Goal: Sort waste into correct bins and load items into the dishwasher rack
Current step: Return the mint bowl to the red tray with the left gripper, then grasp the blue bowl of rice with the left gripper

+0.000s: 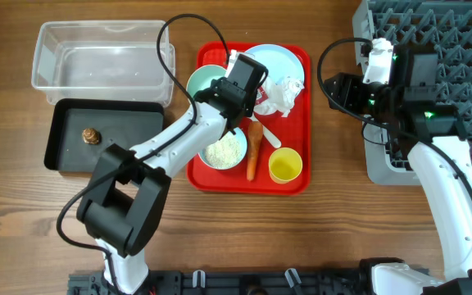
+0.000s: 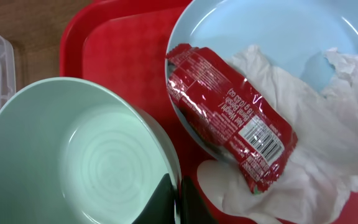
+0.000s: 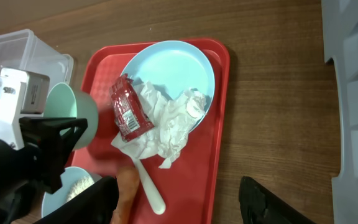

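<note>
Here, plate (image 2: 260,25) holds wrapper (image 2: 229,118); left claw (image 2: 174,202) pinches mint-green bowl (image 2: 73,155); right claw (image 3: 179,202) gapes empty.

Tray (image 1: 297,176): middle of my table (image 1: 342,229).
- Rear right: plate (image 1: 277,59), bearing the napkin (image 1: 283,94), with the wrapper (image 2: 229,118) on the napkin's left side.
- Rear left: empty bowl (image 1: 203,82), just beside the plate.
- Front left: second bowl (image 1: 220,168), holding rice (image 1: 222,152).
- Front right: cup (image 1: 286,165).
- Between those two: carrot (image 1: 253,152) and, to its right, spoon (image 3: 148,183), one end under the napkin.

Left of tray: deep tub (image 1: 97,29) behind, shallow tub (image 1: 64,139) in front with a scrap (image 1: 91,135) inside.

Far right: rack (image 1: 457,49).
</note>
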{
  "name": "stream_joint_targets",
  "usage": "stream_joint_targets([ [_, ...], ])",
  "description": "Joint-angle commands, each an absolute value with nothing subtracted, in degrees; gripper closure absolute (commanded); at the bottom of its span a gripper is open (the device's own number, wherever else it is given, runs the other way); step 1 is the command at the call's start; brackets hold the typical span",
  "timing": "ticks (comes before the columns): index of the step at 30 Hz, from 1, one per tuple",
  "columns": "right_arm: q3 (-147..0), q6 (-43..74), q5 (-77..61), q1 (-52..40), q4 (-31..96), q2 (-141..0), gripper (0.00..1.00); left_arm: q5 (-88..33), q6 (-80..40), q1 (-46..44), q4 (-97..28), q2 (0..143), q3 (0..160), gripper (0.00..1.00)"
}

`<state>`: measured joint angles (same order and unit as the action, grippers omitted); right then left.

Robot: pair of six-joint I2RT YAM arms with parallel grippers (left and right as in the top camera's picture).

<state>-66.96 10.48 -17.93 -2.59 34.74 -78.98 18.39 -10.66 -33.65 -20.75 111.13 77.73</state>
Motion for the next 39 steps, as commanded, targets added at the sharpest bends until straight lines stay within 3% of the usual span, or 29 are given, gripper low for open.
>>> stream_joint_targets([
  [1, -67.85, 10.50, -17.52, -2.68, 34.79, -79.09, 0.34, 17.96, -10.79, -33.54, -20.34, 111.77, 77.69, 0.96],
  [6, -67.85, 10.46, -17.52, -2.68, 34.98, -79.26, 0.34, 14.76, -10.81, -33.56, -21.23, 112.33, 77.69, 0.95],
  [10, -67.85, 10.44, -17.47, -2.66, 35.27, -79.29, 0.34, 14.83, -10.79, -33.45, -24.58, 112.31, 77.69, 0.78],
  [14, -67.85, 10.46, -17.30, -2.68, 35.29, -79.29, 0.35, 15.11, -10.76, -33.04, -28.38, 112.16, 77.69, 0.76],
  [16, -67.85, 10.44, -17.30, -2.68, 35.27, -79.29, 0.34, 15.35, -10.76, -33.06, -29.28, 111.46, 77.71, 0.66],
  [21, -67.85, 10.39, -17.28, -2.68, 35.29, -79.29, 0.20, 14.48, -10.96, -33.39, -33.23, 106.04, 79.13, 0.37],
  [27, -67.85, 10.28, -16.62, -2.68, 35.22, -79.31, 0.17, 6.02, -10.90, -34.48, -43.00, 97.34, 80.82, 0.35],
  [32, -67.85, 10.52, -16.67, -2.68, 35.22, -79.31, 0.17, -0.19, -10.68, -35.88, -52.05, 98.19, 80.01, 0.35],
  [39, -67.85, 10.68, -16.69, -2.68, 35.24, -79.29, 0.16, -3.42, -10.00, -39.46, -53.01, 101.08, 75.26, 0.36],
])
